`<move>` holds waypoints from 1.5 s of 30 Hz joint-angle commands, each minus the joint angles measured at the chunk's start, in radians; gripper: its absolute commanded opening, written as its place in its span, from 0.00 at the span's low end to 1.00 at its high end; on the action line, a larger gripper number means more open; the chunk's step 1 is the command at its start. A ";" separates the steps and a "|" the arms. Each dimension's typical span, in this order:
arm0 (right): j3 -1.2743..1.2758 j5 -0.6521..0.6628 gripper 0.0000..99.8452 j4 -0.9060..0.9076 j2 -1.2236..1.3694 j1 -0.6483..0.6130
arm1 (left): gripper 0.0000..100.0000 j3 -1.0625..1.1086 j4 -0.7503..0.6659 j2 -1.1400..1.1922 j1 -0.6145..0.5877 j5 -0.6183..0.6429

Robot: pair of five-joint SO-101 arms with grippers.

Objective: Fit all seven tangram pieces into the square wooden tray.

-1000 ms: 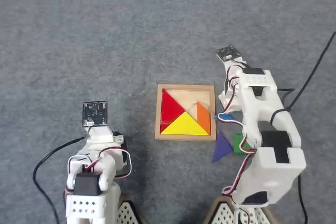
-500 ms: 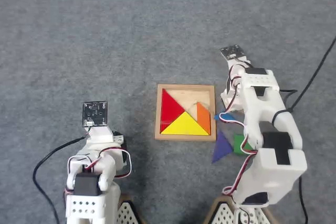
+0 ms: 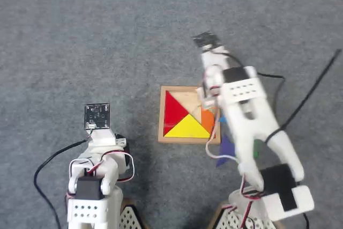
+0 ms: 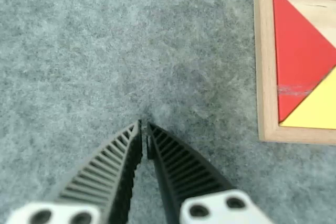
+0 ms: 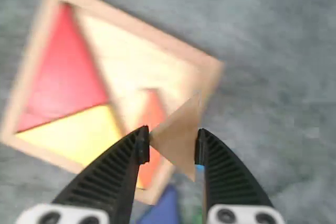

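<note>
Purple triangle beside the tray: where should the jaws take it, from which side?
Probably from straight above: the purple triangle lies flat on the mat, so only its edges offer hold. One jaw on its long edge, the other at the opposite corner.

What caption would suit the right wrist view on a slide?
Right gripper clamps a tan triangle over the partly filled wooden tray.
</note>
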 commanded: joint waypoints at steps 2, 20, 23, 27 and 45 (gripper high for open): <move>-0.035 -0.117 0.09 -0.025 0.010 -0.128 | 0.01 -0.012 0.002 -0.020 -0.006 -0.011; -0.044 -0.339 0.12 -0.153 0.189 -0.140 | 0.01 -0.012 0.002 -0.020 -0.006 -0.011; -0.044 -0.290 0.20 -0.153 0.189 -0.139 | 0.01 -0.012 0.002 -0.020 -0.006 -0.011; -0.043 -0.242 0.24 -0.154 0.189 -0.145 | 0.01 -0.012 0.002 -0.020 -0.006 -0.011; 0.009 -0.164 0.14 -0.285 0.122 -0.130 | 0.01 -0.012 0.002 -0.020 -0.006 -0.011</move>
